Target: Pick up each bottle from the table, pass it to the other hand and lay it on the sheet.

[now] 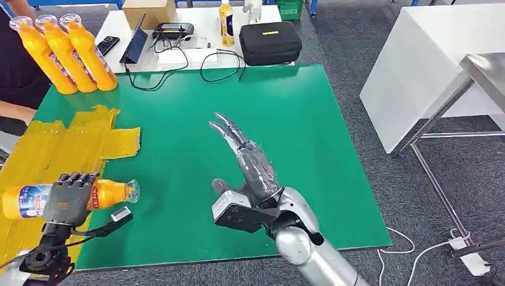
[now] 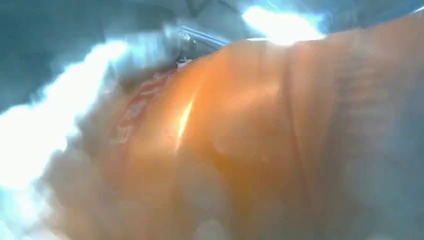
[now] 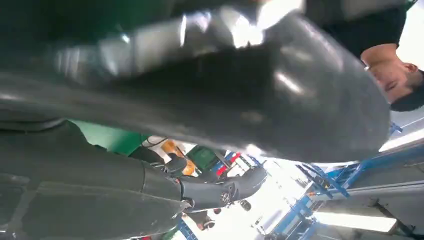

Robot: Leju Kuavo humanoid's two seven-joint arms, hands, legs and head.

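My left hand (image 1: 68,199) grips an orange bottle (image 1: 113,193) lying on its side, low over the near part of the yellow sheet (image 1: 71,143), cap end pointing toward the green mat. In the left wrist view the orange bottle (image 2: 225,145) is a close blur. My right hand (image 1: 250,161) is open over the middle of the green mat (image 1: 286,113), fingers stretched forward and empty; the right wrist view has its grey thumb (image 3: 200,90) close up. Three more orange bottles (image 1: 62,50) stand upright at the mat's far left corner.
A person's arm (image 1: 15,110) reaches in at the left edge, and the right wrist view catches a person's head (image 3: 395,80). Behind the mat a white table carries a black case (image 1: 269,42), cables, a tablet and another bottle (image 1: 225,22). A white table and metal frame stand right.
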